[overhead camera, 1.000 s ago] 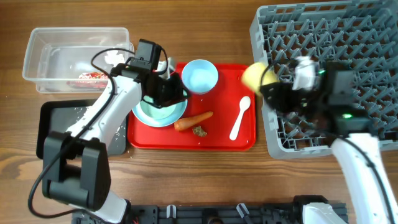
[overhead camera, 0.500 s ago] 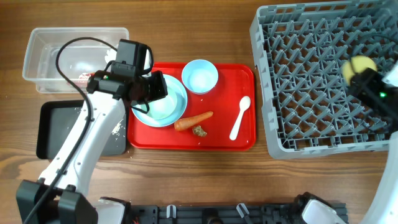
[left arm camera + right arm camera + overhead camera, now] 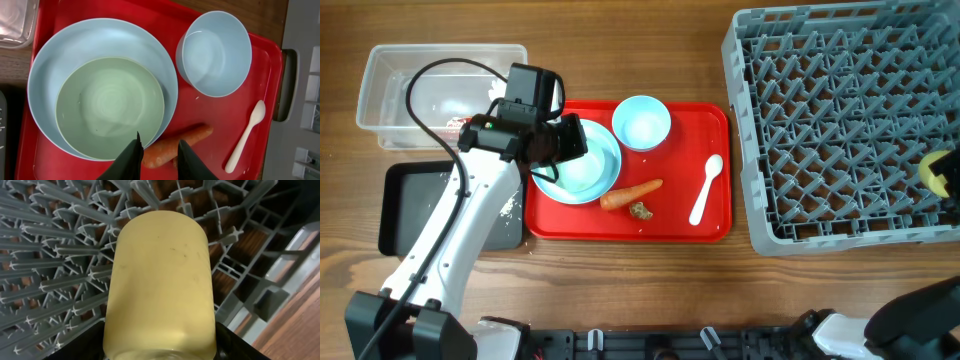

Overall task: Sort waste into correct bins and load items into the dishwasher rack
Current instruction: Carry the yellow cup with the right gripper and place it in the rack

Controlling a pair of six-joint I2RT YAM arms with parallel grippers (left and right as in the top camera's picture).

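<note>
Currently the left fingers [image 3: 129, 159] hang slightly parted and empty over the red tray [image 3: 716, 226]. Their tips are above the rim of the mint bowl [image 3: 110, 107] and the carrot [image 3: 196, 136]. That bowl sits nested in the dish [image 3: 44, 75] at the tray's left end. A blue bowl [image 3: 216, 52] stands upright just beside the dish. The carrot lies along the dish's edge with a brown scrap [image 3: 641, 211] just beside it, and the spoon [image 3: 246, 135] lies apart toward the tray's right side. Left of the red tray, on the tabletop [image 3: 620, 275], are the tub [image 3: 390, 85], with a red wrapper [image 3: 458, 124] inside, and the black tray [image 3: 405, 205], with crumbs [image 3: 508, 207] by its right edge. At the far right, the right fingers [image 3: 232, 347] clasp the cup [image 3: 160, 280] from both sides, over the rack [image 3: 840, 130] near its right edge.
</note>
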